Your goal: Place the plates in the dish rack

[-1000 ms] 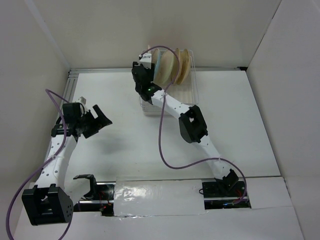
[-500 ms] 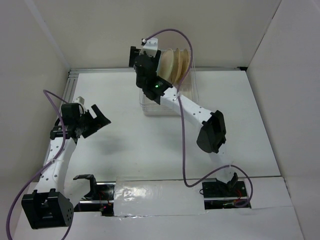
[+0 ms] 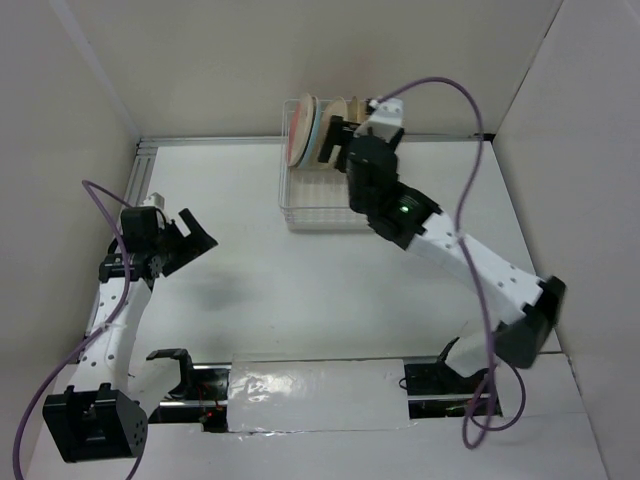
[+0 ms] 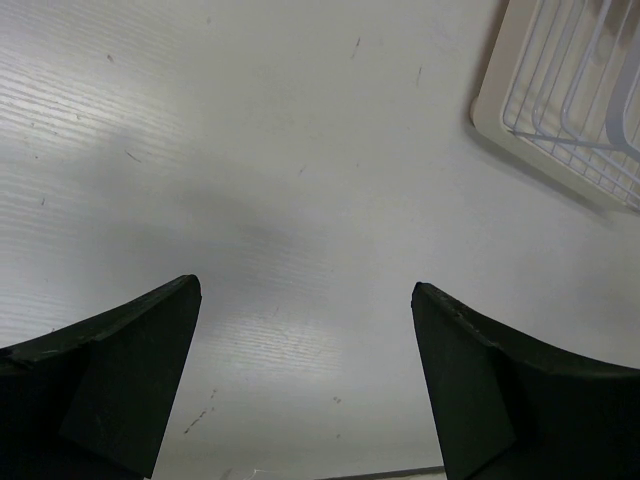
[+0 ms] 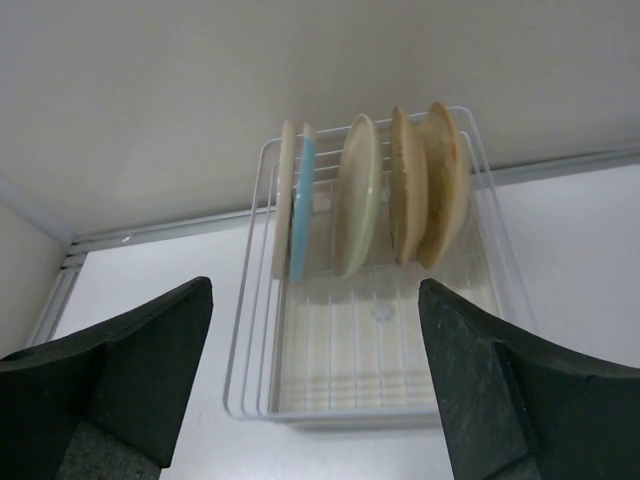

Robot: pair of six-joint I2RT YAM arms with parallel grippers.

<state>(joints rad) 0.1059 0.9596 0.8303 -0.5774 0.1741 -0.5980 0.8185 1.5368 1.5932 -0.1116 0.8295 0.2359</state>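
Note:
The white wire dish rack [image 3: 312, 200] stands at the back of the table. Several plates [image 3: 304, 132] stand on edge in its far half. In the right wrist view they run left to right: a cream one [image 5: 285, 200], a blue one [image 5: 304, 205], a green one [image 5: 358, 195] and two tan ones [image 5: 405, 185] [image 5: 443, 185]. My right gripper [image 5: 315, 288] hovers open above the rack's near half [image 5: 250, 335], holding nothing; from above it [image 3: 338, 140] overlaps the right-hand plates. My left gripper [image 3: 200, 232] hangs open over bare table at the left [image 4: 306, 288].
The back wall rises directly behind the rack, and side walls close in the table. A purple cable [image 3: 470, 120] loops high above the right arm, whose elbow [image 3: 530, 320] reaches far right. The rack's corner [image 4: 560, 110] shows at the left wrist view's top right.
My right gripper has opened wider and drawn away from the plates at the rack's left end, moving right. Its elbow swung far out to the right. The left arm has hardly moved.

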